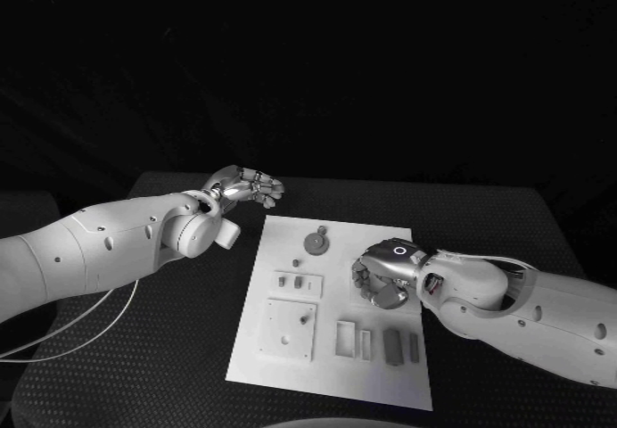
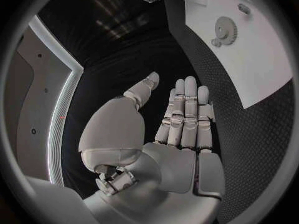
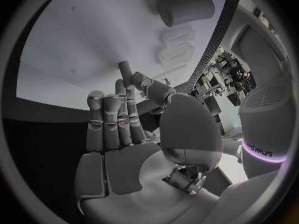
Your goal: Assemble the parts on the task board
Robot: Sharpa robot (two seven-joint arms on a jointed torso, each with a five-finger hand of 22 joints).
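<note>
One flat white rectangular task board (image 1: 337, 357) lies in the middle of a black, finely textured table (image 1: 168, 357), carrying two round toothed gears (image 1: 316, 241) near its far edge and several small grey block-shaped parts (image 1: 392, 342) near its near edge. The left robot hand (image 1: 247, 188), silver and jointed, hovers off the board's far left corner, fingers straight and empty. The right robot hand (image 1: 387, 273) hangs over the board's right edge, fingers extended, gripping a small grey peg.

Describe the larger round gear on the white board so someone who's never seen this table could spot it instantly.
Find the white board on the black table. Near its far edge, ahead of the right hand, lies the gear. It is the larger of two round toothed pieces; its neighbours are small blocks and rectangles.
</note>
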